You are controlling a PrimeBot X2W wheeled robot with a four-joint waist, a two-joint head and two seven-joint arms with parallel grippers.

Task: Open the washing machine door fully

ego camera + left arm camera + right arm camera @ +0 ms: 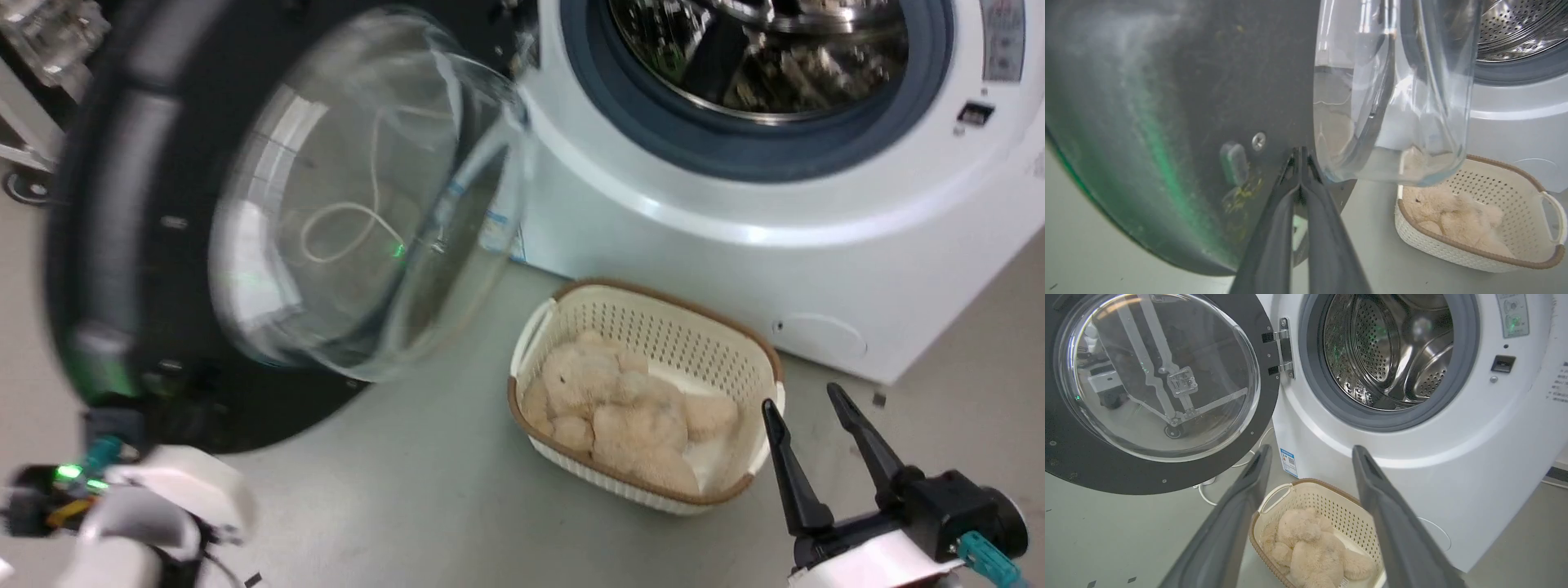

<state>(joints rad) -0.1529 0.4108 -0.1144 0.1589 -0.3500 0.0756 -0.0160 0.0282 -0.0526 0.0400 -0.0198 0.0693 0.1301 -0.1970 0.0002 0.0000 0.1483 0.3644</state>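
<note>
Two claws, two states. My left claw (pixel 1300 157) has its fingers pressed together, and the tips touch the black inner rim of the door (pixel 1167 102), right at the 7 o'clock edge of its glass bowl (pixel 1392 102). A screw (pixel 1258 141) and a small grey bumper (pixel 1233 163) sit just at 9 o'clock of the tips.

My right claw (pixel 804 400) hangs at 4 o'clock in the head view, over the grey floor (pixel 408 490), with its fingers spread wide. At its 10 o'clock, close by, a cream basket (pixel 653 327) with a brown rim stands on the floor. A beige plush toy (pixel 620 408) lies inside it.

Past the basket the door stands swung wide off the washer (pixel 735 269). It fills the 9 to 11 o'clock part of the head view, blurred, with its bowl facing me. In the right wrist view it hangs on a metal hinge (pixel 1284 347) at 9 o'clock of the opening. A white cable (pixel 1208 486) lies on the floor beneath it.

Farthest off, at 1 o'clock, is the washer's white front. A grey gasket (pixel 1331 404) rings the bare steel drum (pixel 1392 355). A blue label (pixel 1289 461) sits low at the washer's 7 o'clock corner, and an oval flap (pixel 820 336) at 5 o'clock.
</note>
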